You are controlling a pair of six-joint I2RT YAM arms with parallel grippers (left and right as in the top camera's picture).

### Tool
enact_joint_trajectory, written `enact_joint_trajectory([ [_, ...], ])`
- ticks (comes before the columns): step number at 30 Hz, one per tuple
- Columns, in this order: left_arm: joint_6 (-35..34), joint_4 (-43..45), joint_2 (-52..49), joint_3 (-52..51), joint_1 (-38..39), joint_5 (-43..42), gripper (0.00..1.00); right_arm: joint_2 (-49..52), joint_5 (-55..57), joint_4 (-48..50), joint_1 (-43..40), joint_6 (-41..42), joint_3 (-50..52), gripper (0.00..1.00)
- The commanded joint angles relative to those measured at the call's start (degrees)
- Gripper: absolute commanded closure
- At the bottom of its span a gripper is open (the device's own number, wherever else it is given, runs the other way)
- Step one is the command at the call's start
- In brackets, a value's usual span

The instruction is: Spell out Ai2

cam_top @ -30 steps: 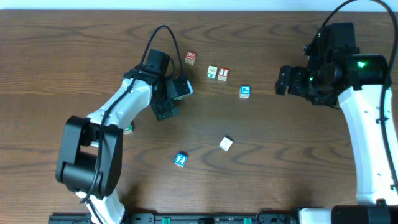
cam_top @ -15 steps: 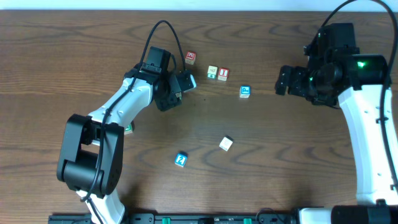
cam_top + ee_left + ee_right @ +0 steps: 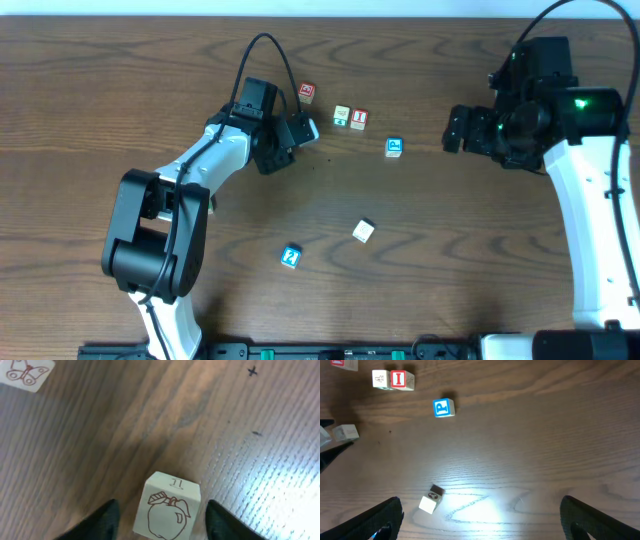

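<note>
The left gripper (image 3: 303, 130) is straddling a white apple-picture cube (image 3: 167, 510) with jaws half narrowed and a gap showing on one side, while the red I cube (image 3: 360, 119) is lying near, ahead of its fingertips, and the blue 2 cube (image 3: 291, 256) is sitting well off to its side.

Red A cube (image 3: 306, 92) and I cube (image 3: 359, 119) lie apart far back, blue 2 cube (image 3: 291, 256) nearer.

overhead: fixed, high up, straight down; whole table (image 3: 420, 300) in frame, far edge at top.
left wrist: v. close, angled down at tabletop; apple cube (image 3: 167, 510) at btm centre.
right wrist: higher, wider, down onto table mid.
shared: I cube (image 3: 359, 119), blue cube (image 3: 394, 147), pale cube (image 3: 363, 231) in overhead + right wrist.
</note>
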State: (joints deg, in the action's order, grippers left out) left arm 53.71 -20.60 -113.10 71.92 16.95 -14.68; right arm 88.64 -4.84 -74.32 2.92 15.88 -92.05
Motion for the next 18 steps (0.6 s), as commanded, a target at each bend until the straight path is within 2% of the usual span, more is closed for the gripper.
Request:
enact_joint_trajectory([
  [1,0.02,0.09,-0.42,1.20,0.00,-0.85,0.55,-0.46,0.55,-0.02,0.48,-0.70,-0.59,0.01],
  [7,-0.50,-0.13,-0.44,1.20,0.00,-0.87,0.74,-0.46,0.55,-0.07,0.48,-0.70,-0.59,0.01],
  [12,-1.29,-0.11,-0.44,1.20,0.00,-0.83,0.82,-0.46,0.55,-0.09,0.48,-0.70,-0.59,0.01],
  [15,-1.68,-0.07,-0.42,1.20,0.00,-0.26,0.83,-0.46,0.55,-0.09,0.48,-0.70,-0.59,0.01],
  [18,-5.33,0.44,-0.22,1.42,0.00,2.82,0.88,-0.46,0.55,-0.09,0.48,-0.70,-0.59,0.01],
])
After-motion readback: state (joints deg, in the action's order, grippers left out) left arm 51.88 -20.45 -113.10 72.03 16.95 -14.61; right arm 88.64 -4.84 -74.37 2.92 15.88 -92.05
